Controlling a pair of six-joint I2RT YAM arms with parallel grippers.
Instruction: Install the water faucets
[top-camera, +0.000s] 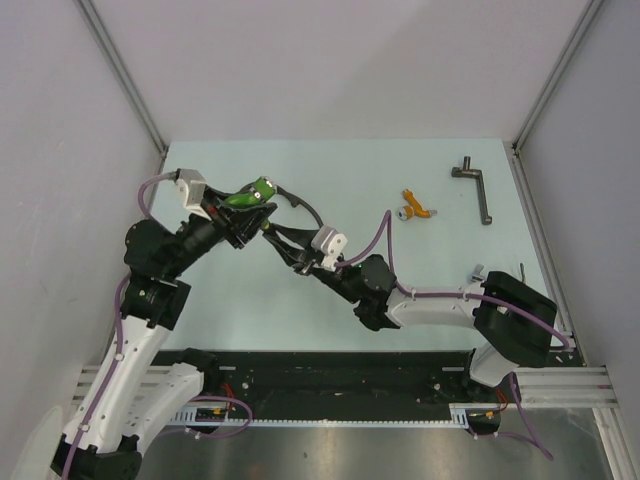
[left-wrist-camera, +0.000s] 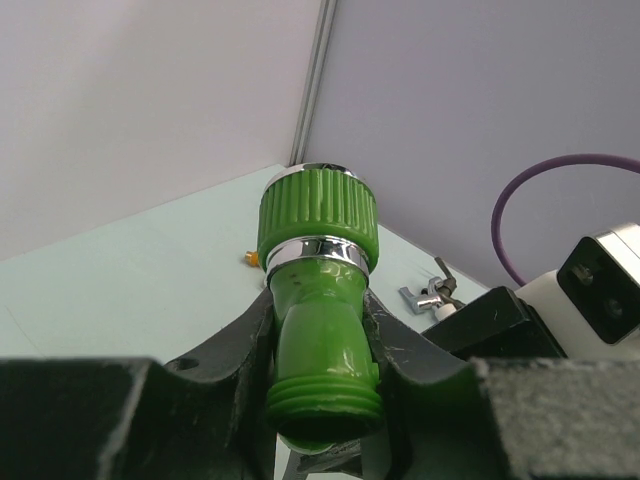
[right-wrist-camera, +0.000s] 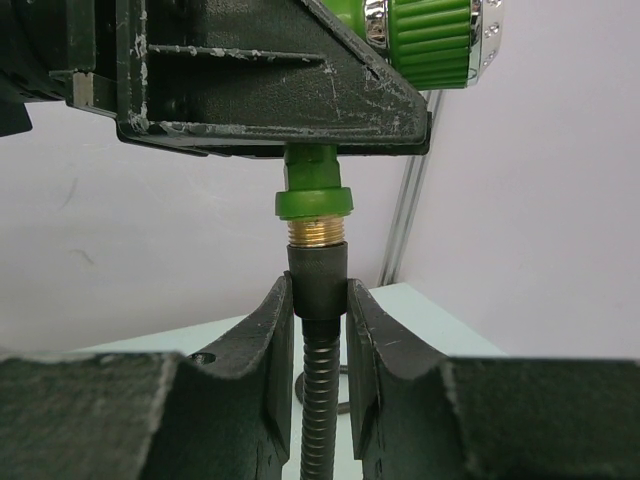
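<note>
Green faucet (left-wrist-camera: 318, 250) clamped in L pincer (left-wrist-camera: 320, 385); R pincer (right-wrist-camera: 318, 300) pinching hose (right-wrist-camera: 318, 400) end just under it.
Light rigid plastic, slick chrome: grip mid-body. Hose springy, hold ferrule. Orange faucet (top-camera: 413, 210) lies well beyond R pincer.

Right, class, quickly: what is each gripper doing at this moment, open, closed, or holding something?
Left gripper: closed on the green faucet.
Right gripper: closed on the black end of the hose.

I see the first faucet (top-camera: 252, 193) raised left of centre over the desk (top-camera: 430, 262), with the hose (top-camera: 305, 207) joining it from the right. The second faucet (top-camera: 413, 209) lies right of centre and a bent bar (top-camera: 474, 187) lies upper right.
</note>
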